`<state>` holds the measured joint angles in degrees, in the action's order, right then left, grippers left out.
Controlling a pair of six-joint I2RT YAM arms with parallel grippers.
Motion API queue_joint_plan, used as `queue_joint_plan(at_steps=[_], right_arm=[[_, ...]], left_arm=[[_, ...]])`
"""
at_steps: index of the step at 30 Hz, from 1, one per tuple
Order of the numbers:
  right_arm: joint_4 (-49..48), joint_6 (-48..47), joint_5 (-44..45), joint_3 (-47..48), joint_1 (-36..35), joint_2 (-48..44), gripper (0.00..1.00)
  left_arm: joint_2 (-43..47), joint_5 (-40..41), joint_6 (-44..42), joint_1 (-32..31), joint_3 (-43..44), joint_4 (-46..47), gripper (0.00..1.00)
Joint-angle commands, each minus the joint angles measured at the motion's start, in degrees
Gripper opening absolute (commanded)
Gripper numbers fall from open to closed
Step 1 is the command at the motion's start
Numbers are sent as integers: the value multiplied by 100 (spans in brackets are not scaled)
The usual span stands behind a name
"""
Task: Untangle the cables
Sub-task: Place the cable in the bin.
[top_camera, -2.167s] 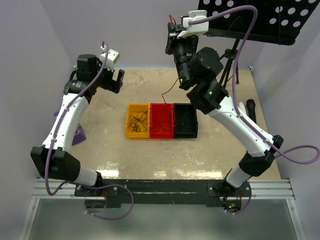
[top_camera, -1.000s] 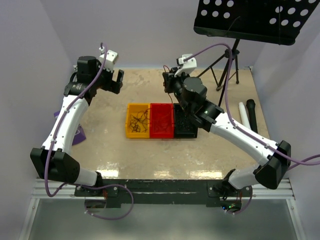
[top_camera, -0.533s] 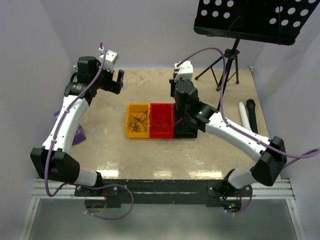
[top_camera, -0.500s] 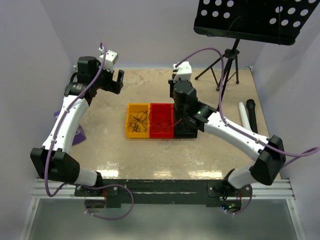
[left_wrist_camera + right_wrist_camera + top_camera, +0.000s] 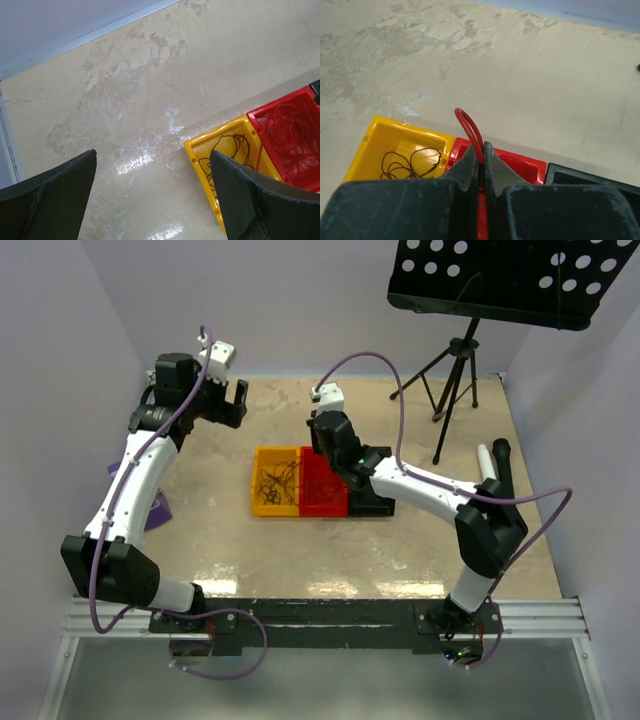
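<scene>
The right gripper (image 5: 481,150) pinched a red cable (image 5: 468,125) that looped out at 12 o'clock, over the red bin (image 5: 517,162). The left gripper (image 5: 152,155) gaped wide; dark cables (image 5: 216,155) lay at its 4 o'clock.

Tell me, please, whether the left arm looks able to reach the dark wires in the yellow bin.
Probably yes: the open left pincer hangs over table beside the yellow bin, nothing between. The right pincer, shut on a red wire, is over the red bin.

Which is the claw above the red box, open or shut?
Shut. The right gripper is pinched on a red wire, whose loop pokes out at its tip, over the red box.
</scene>
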<state>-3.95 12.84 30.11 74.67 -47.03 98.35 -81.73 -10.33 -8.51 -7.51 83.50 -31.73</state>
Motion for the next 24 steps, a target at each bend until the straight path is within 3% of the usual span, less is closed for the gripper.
queue_joint_plan(at_steps=[1,24], right_arm=[[-405,491,-558,311,176,158,0],[-405,623,-1253,-313,290,959,0]], left_arm=[[70,-40,131,48,-62,211,100],[79,-13,201,48,-177,246,100]])
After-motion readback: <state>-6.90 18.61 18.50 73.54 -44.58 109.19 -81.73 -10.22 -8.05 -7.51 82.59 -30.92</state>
